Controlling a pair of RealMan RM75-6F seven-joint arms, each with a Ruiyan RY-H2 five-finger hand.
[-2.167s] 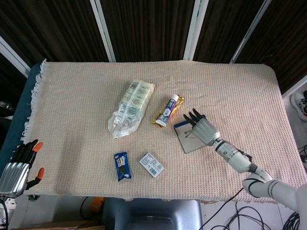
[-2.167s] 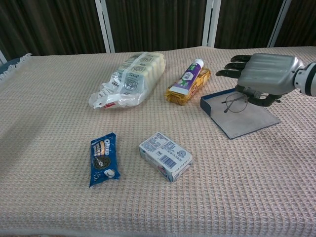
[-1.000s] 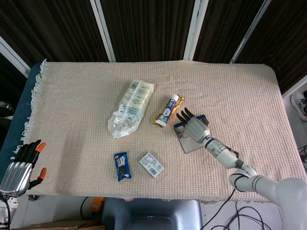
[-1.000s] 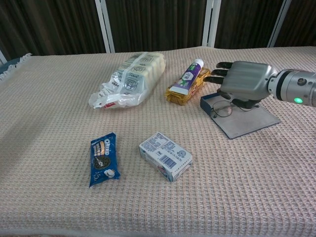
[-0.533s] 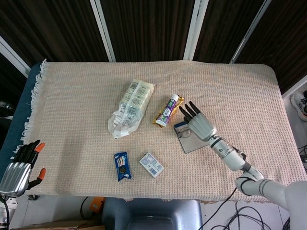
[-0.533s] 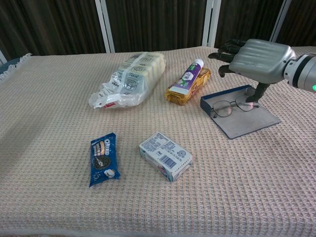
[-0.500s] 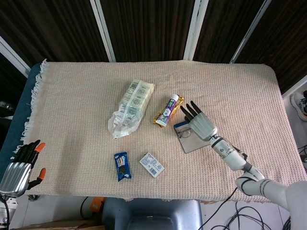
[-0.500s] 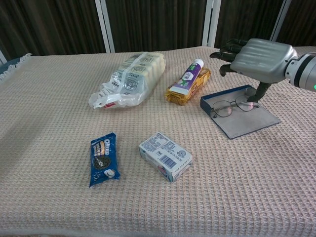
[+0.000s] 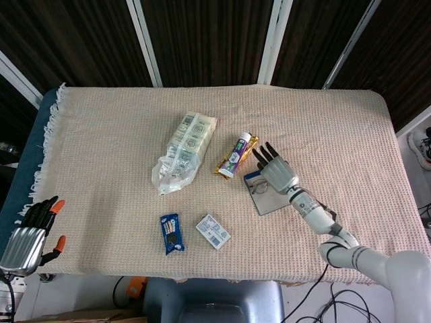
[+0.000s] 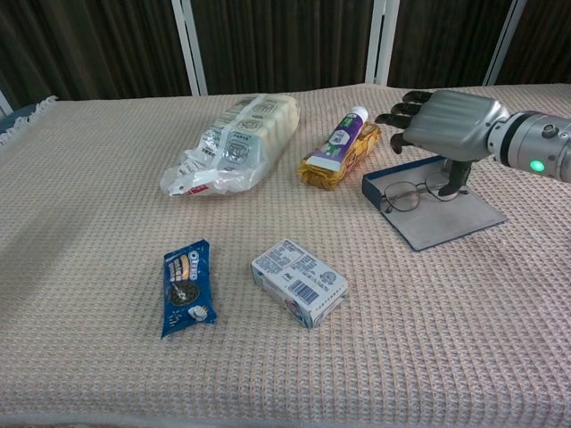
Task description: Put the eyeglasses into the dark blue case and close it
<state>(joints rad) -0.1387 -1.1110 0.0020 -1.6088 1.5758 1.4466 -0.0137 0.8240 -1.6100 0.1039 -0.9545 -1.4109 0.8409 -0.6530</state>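
Waffle-weave cloth (image 10: pixel 107 178) matt; bag (image 10: pixel 234 143) glossy plastic; right hand (image 10: pixel 446 125) brushed metal.

Bare cloth (image 10: pixel 500 294) right of the open case (image 10: pixel 446 218); toothpaste tube (image 10: pixel 340 140) just beside its left end.

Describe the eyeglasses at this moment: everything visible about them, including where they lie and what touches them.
The eyeglasses are thin, dark wire-rimmed, with round clear lenses. They lie flat on the grey inner lining of the open dark blue case, near its raised blue edge. The case is not closed. The right hand hovers over them with fingers spread; its thumb reaches down to the lens nearer the arm and seems to touch it. Whether the temples are folded cannot be told.
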